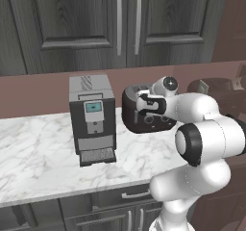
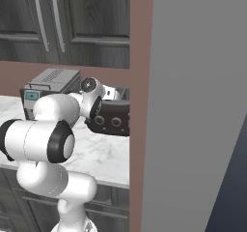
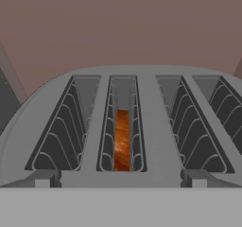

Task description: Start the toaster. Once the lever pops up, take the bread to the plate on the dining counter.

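The gripper (image 3: 121, 181) is hovering with jaws spread wide, grasping nothing, just over the toaster (image 1: 144, 110) on the marble worktop (image 1: 38, 148). The bread (image 3: 122, 141) is sitting low in the second slot from the left, directly ahead between the fingertips (image 3: 41, 179).

One toaster (image 1: 144, 112) and one grey coffee machine (image 1: 92, 119) on one marble worktop (image 1: 38, 148). Four slots in the toaster's top, seen from the hand view, with one slice of bread (image 3: 122, 141) down in the second from left. Two round knobs on the toaster's front. Two upper cabinet doors (image 1: 127, 18), each with one vertical handle.
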